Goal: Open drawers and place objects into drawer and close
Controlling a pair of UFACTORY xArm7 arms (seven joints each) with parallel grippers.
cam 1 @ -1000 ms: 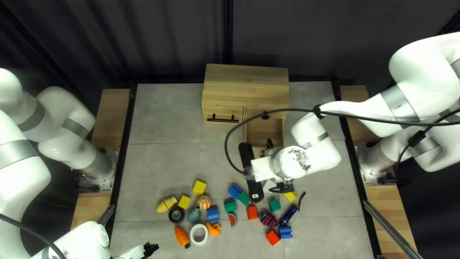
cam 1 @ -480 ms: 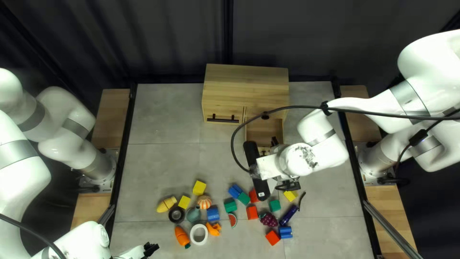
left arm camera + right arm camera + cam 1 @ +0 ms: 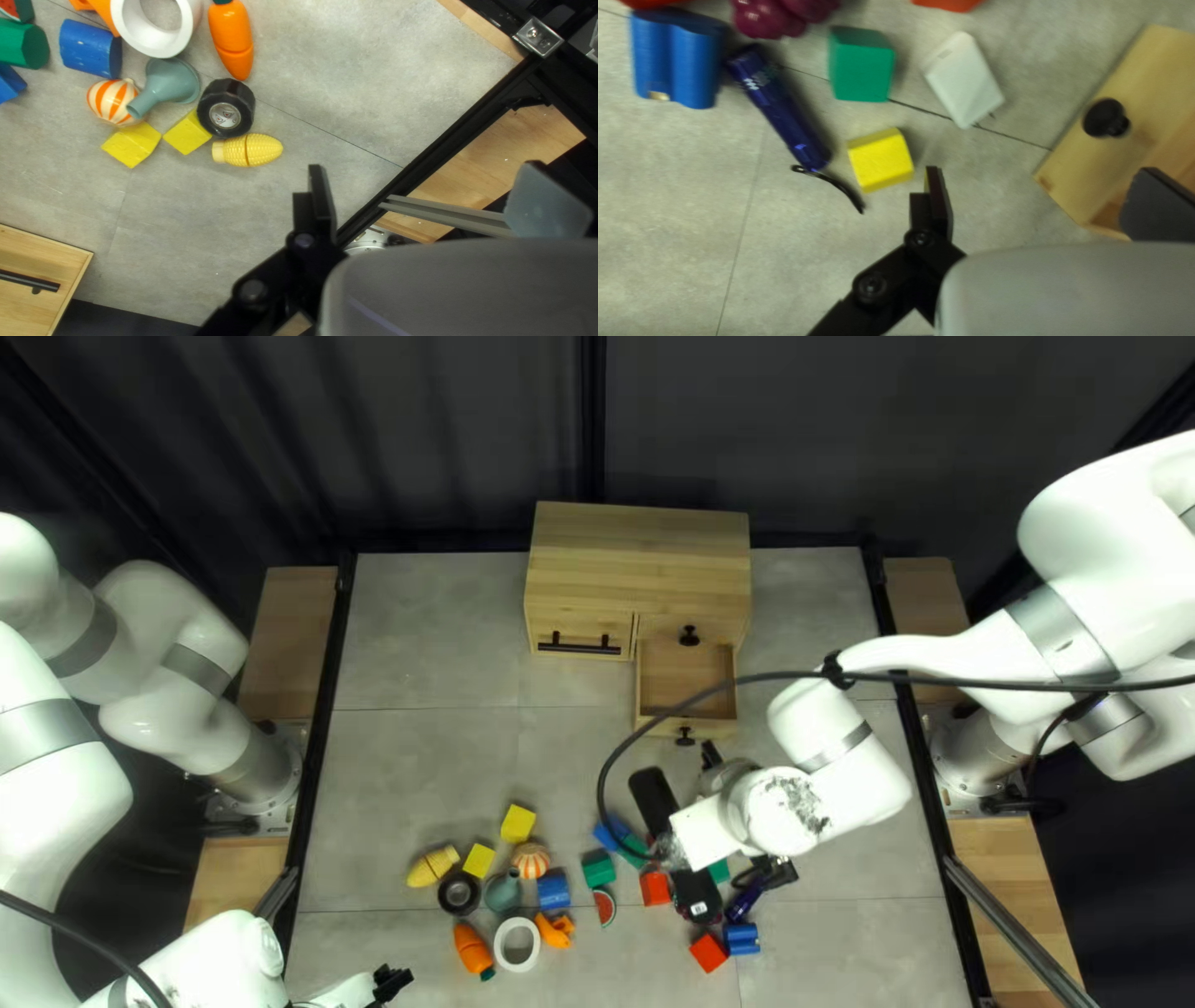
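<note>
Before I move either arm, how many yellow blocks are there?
3: one yellow block beside the striped ball, another beside the black roll, a third near a green block. My right arm may hide more.

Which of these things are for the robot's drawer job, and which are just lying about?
For the job:
cabinet
open drawer
left gripper
right gripper
probably some loose objects, such as the yellow block, toy corn or toy carrot; which ones isn't specified

Just around:
dark curtain
wooden boards beside the table
</note>
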